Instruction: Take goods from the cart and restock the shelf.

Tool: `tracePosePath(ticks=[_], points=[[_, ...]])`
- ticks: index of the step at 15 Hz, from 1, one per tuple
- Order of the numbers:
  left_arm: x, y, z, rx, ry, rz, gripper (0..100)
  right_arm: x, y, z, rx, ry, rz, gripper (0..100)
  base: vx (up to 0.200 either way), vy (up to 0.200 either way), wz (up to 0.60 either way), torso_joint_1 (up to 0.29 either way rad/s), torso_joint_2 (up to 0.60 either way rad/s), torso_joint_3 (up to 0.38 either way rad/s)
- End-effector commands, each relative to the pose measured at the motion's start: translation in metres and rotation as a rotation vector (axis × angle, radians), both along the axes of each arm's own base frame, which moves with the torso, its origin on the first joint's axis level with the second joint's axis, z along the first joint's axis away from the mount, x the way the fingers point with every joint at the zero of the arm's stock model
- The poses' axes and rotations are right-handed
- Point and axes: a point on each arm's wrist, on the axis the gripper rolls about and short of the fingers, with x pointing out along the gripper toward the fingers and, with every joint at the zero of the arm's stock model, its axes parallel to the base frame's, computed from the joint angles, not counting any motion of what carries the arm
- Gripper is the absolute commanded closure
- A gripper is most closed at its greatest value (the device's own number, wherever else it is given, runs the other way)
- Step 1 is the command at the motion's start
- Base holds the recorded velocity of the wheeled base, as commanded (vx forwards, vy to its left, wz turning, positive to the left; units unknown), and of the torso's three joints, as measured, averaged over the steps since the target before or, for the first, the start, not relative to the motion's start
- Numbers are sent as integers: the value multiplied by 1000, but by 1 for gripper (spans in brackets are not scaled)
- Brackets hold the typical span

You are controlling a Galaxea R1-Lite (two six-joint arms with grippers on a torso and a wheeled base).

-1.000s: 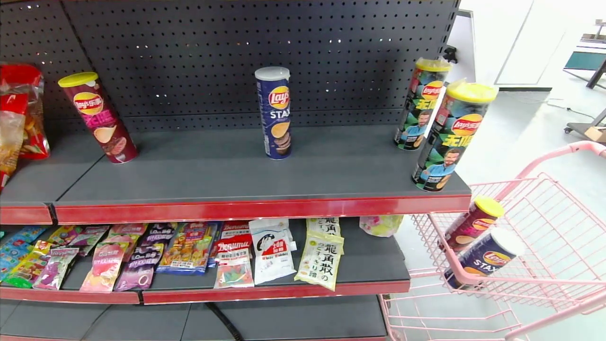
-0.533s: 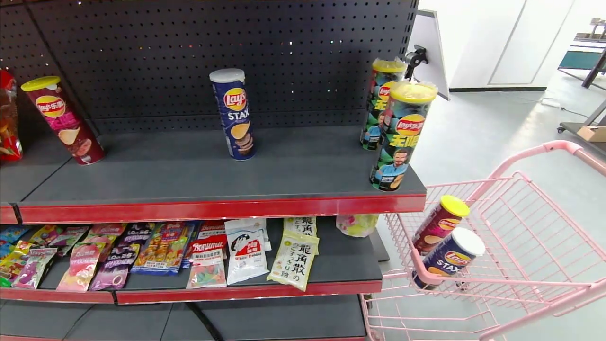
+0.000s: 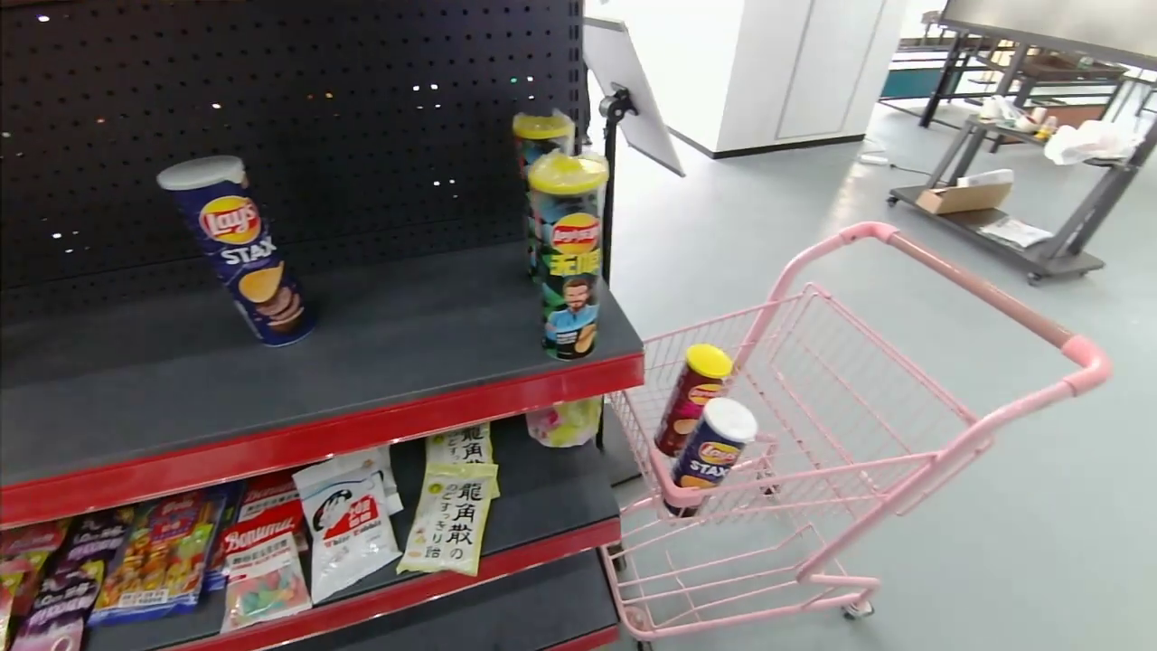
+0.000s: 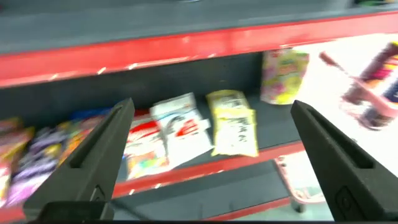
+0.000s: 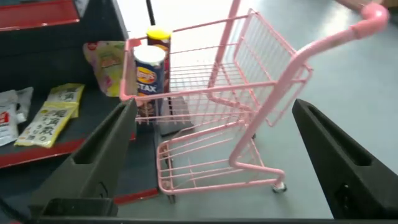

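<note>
Head view: pink cart (image 3: 1080,349) beside shelf (image 3: 407,344) end; maroon can (image 3: 692,398), navy can (image 3: 712,452) standing in its basket; green cans (image 3: 569,271) at shelf edge.
Left wrist view: left gripper (image 4: 212,109) spread wide, empty; snack bags (image 4: 186,127) ahead between fingers.
Right wrist view: right gripper (image 5: 214,106) spread, empty; cart ahead, cans nearer one finger.

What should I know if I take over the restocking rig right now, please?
Left gripper open and empty, facing the snack bags. Right gripper open and empty, facing the pink cart.
On the top shelf: one navy shelf can and two green cans at its right end.
In the cart: a maroon can and a navy cart can.
Left to do: grasp and shelve both.
</note>
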Motion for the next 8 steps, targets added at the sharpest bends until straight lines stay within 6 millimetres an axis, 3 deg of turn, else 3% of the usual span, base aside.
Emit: tracePosePath(ticks=[1,2,8], points=[[0,0,0,0,1,1,0,0,0,0,0,0,0,0,0,0,-600,2,2,2],[0,0,0,0,1,1,0,0,0,0,0,0,0,0,0,0,-600,2,-2,2],[0,0,0,0,1,-1,0,0,0,0,11,-1,0,0,0,0,0,0,0,0]])
